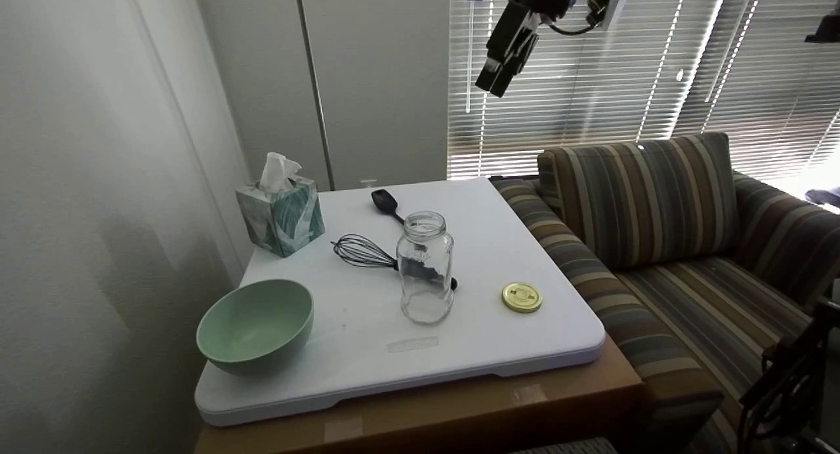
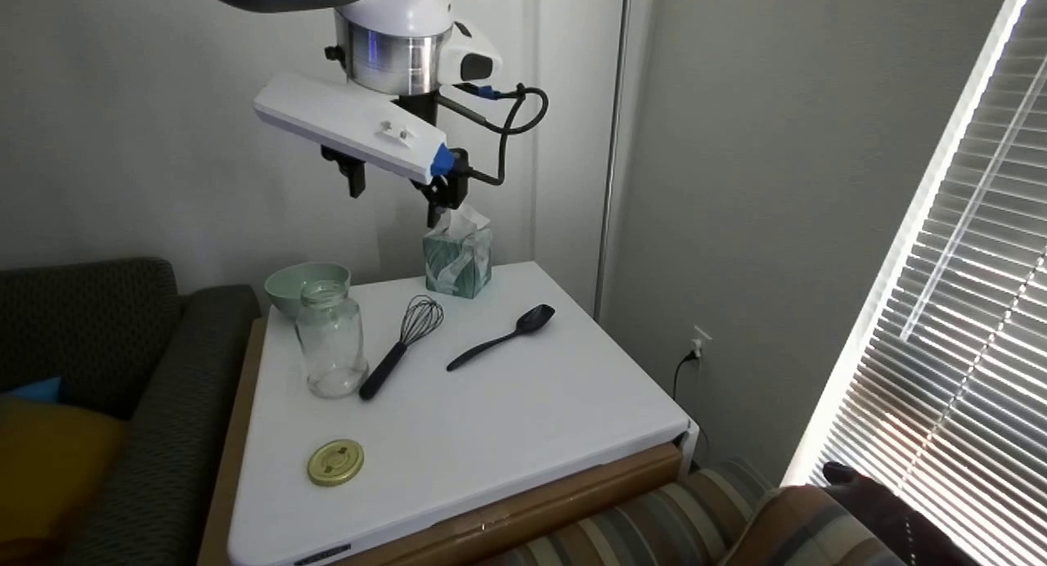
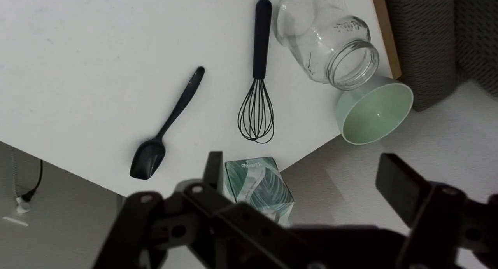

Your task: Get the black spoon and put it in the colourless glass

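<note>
Because the black spoon (image 3: 174,114) lies flat on the bench (image 2: 491,419), a shallow pinch on its slim handle could slip, and jaws brought down too far could strike the surface. Held near one end, it would probably swivel and reach the colourless glass (image 2: 331,341) crooked; a clipped rim might then topple that tall, upright vessel. The whisk (image 3: 259,68) lies between the two, its handle just beside the glass's base, though whether they touch is hard to tell, so a low carry could shove one into the other. The arm (image 2: 397,26) hangs well above the bench, jaws spread wide and gripping nothing. In the wrist view the spoon sits off to one side of them, so the approach likely needs a sideways shift first.
</note>
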